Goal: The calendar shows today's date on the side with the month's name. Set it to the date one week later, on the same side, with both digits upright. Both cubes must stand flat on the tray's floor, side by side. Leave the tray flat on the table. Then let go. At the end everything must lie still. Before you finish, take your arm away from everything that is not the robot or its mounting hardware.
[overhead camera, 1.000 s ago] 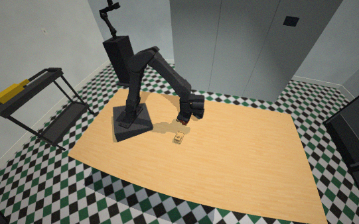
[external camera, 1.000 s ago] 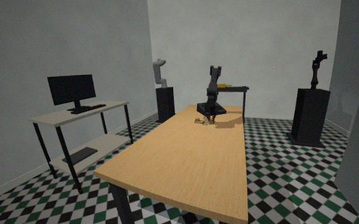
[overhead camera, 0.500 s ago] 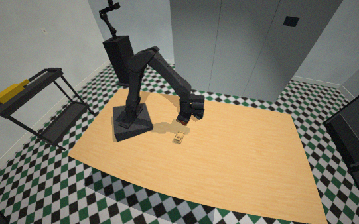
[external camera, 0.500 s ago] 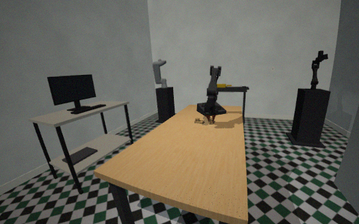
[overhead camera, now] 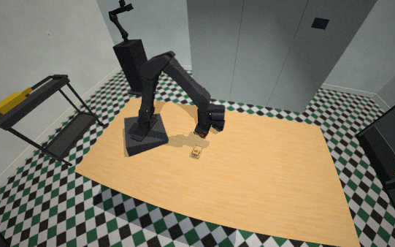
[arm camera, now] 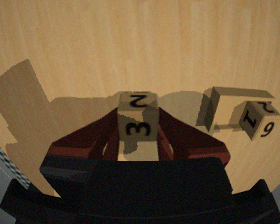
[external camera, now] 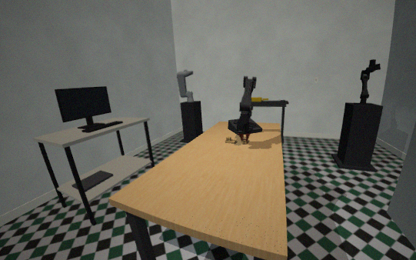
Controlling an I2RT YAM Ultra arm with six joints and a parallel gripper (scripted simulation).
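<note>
Arm (overhead camera: pixel 188 82) in the top view reaches past the tray (overhead camera: pixel 200 150), which sits on the surface (overhead camera: pixel 263 168). The exterior view shows your fingers (external camera: pixel 244 138) low, beside the tray (external camera: pixel 231 140). At the wrist, your fingers grip one cube (arm camera: pixel 137 117) by opposite sides; the other cube (arm camera: pixel 261 120) sits at the tray (arm camera: pixel 243 93). Both look light, stiff and smooth; grip flat faces squarely.
</note>
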